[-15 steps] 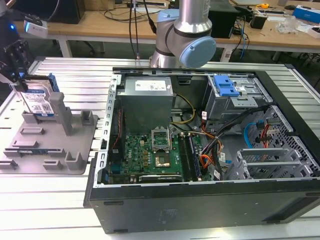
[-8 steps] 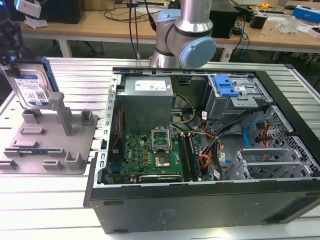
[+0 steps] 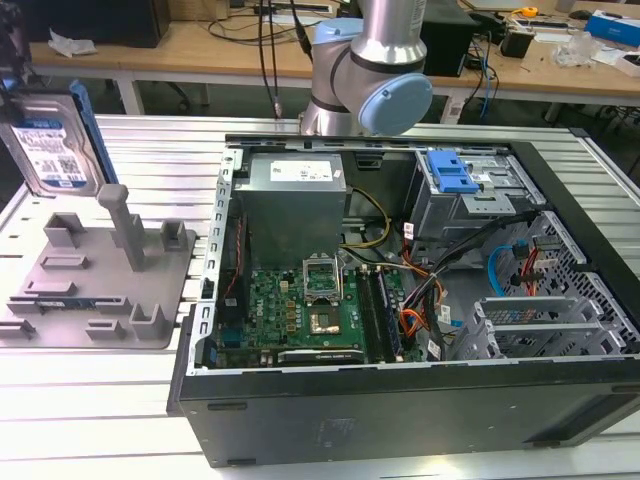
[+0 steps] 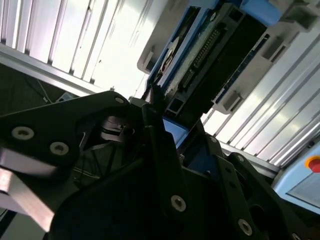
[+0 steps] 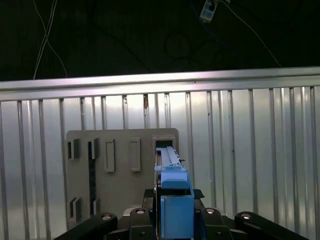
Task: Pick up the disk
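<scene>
In the exterior view the disk [image 3: 55, 140] hangs upright in the air above the grey holder tray [image 3: 95, 290] at the table's [image 3: 60, 420] far corner, next to the open computer case [image 3: 400, 300] full of boards and cables. In the second wrist view the gripper [image 4: 160, 125] is clamped on the disk's blue-bracketed edge, connector side showing. The first wrist view looks straight down the edge-on disk [image 5: 172, 200] at the tray below, a memory stick still in its slots.

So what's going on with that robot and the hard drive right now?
Gripper shut on the disk. Disk held upright, clear above the grey holder tray. Nothing in the way; open computer case sits beside it.
</scene>
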